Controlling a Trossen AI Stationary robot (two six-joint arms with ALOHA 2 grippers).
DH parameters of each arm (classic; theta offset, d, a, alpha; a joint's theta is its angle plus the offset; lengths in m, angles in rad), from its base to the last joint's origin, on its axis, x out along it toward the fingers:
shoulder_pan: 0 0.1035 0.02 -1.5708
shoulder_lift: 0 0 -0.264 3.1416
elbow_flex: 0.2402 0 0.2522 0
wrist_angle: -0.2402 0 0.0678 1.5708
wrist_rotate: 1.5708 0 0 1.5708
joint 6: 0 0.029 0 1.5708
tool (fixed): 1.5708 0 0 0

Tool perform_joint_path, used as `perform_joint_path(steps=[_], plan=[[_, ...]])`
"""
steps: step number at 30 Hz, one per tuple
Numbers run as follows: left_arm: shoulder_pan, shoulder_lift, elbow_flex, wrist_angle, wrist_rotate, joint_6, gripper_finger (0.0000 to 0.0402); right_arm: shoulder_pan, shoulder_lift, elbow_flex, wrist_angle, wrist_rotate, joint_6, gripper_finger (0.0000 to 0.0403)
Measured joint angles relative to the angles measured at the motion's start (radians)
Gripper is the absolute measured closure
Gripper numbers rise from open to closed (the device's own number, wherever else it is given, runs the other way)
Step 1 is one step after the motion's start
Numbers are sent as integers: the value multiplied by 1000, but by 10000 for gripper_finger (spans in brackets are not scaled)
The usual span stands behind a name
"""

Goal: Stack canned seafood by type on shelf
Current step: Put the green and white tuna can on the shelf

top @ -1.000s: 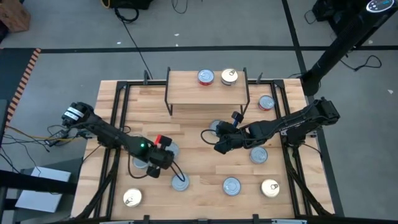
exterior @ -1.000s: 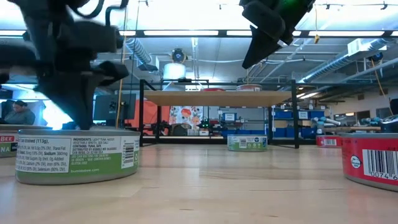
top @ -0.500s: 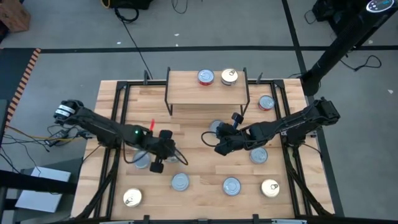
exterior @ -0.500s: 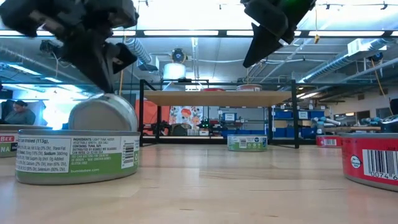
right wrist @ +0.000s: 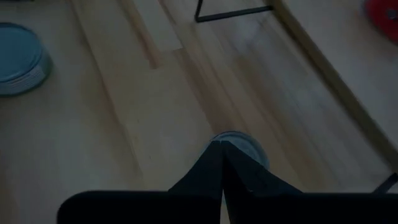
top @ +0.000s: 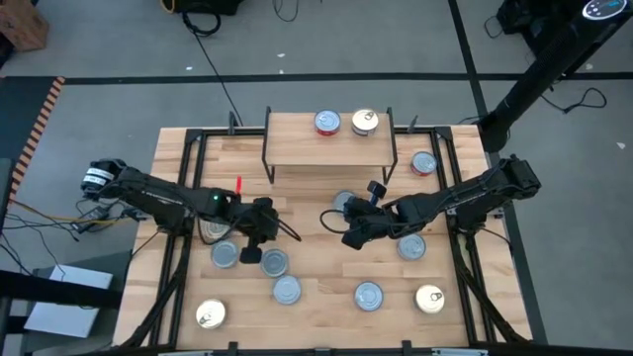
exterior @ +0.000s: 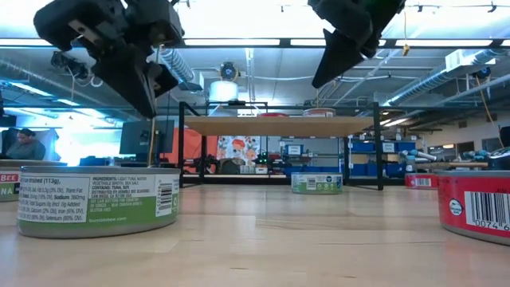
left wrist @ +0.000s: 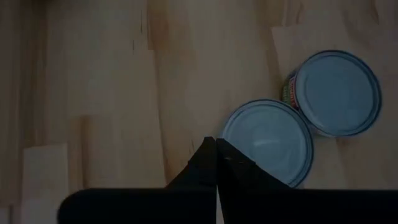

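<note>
While two tins top the shelf, more lie below.

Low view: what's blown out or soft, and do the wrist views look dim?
Low view: ceiling lights and the window at far left are blown out, the left arm and right arm are backlit silhouettes, and the red tin at the edge looks soft. Left and right wrist views: dim, shut fingers nearly featureless black, tin tops bluish. High view: evenly lit.
</note>
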State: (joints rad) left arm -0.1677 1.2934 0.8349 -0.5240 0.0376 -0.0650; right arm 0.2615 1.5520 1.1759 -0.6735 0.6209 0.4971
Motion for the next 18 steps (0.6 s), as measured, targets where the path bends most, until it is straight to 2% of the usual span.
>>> perform_joint_path(steps=[3,7,10,18], plan=[[-6,-20,-53,43,14,-35,401,0,0,0,11,-41,-5,387],[-33,-55,-163,218,69,-51,401,1,0,0,43,-44,-12,388],[-58,-55,-209,273,77,-53,401,4,0,0,86,-44,-39,394],[-97,50,-223,350,80,-23,401,6,0,0,128,-50,-59,392]])
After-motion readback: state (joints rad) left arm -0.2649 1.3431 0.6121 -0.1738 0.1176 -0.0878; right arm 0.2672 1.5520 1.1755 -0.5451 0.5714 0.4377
